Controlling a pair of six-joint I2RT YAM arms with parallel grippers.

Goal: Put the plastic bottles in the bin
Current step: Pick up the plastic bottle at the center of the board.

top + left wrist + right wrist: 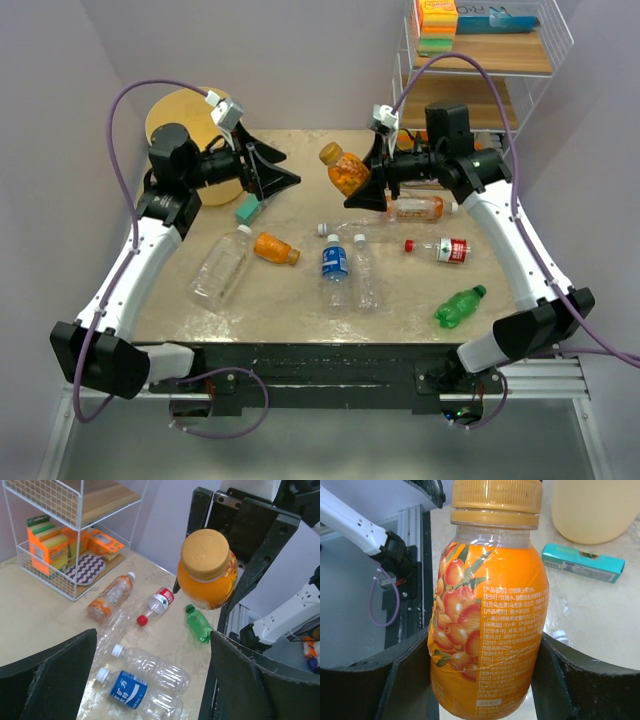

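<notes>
Both arms reach inward, facing each other
Left gripper [289,168] gapes wide, empty; right gripper [360,182] clamps an orange bottle [345,168]

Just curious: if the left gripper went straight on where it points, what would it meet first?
Probably the orange bottle held in the right gripper: from above, the open left gripper points at it across a gap. Height is unclear; it might pass under.

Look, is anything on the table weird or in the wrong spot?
The teal box near the bin stands out: it lies among the bottles but is no bottle. The bottles on the table all lie on their sides; nothing looks spilled.
</notes>
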